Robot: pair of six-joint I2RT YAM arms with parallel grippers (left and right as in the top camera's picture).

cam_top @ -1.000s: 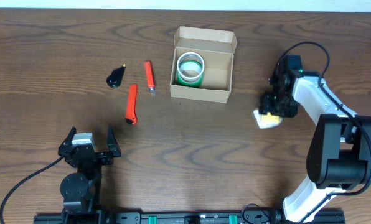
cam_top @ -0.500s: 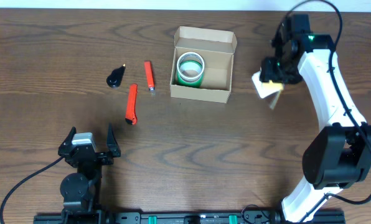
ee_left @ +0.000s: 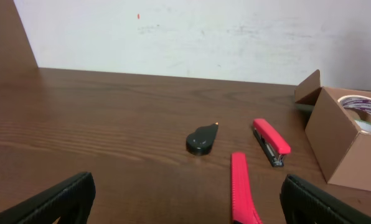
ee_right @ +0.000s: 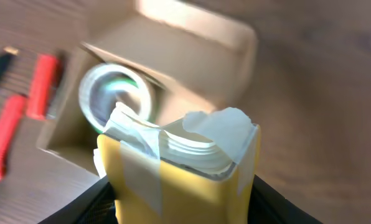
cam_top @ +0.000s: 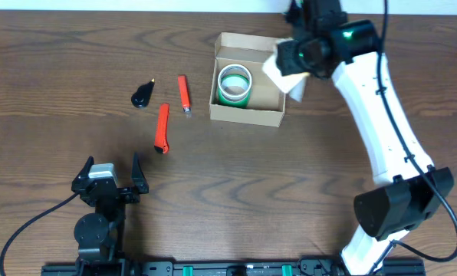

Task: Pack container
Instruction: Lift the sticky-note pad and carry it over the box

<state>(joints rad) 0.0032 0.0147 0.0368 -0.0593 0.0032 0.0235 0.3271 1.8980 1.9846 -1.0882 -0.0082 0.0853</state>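
The container [cam_top: 268, 116] is a tan cardboard box, open, at the table's upper middle. A green-and-white tape roll [cam_top: 234, 84] lies in its left half. It also shows in the left wrist view [ee_left: 341, 146] and the right wrist view [ee_right: 192, 56]. My right gripper [cam_top: 290, 73] is shut on a yellow pack of white sheets [ee_right: 179, 180] and holds it above the box's right end. My left gripper [cam_top: 106, 182] is open and empty near the table's front left.
Left of the box lie a red stapler [cam_top: 184, 93], a red utility knife [cam_top: 162, 128] and a small black object [cam_top: 142, 96]. They also show in the left wrist view: stapler [ee_left: 271, 140], knife [ee_left: 241, 190], black object [ee_left: 201, 140].
My right arm has carried the yellow pack from the table at the right up and leftward to over the box's right end. The left arm has not moved.
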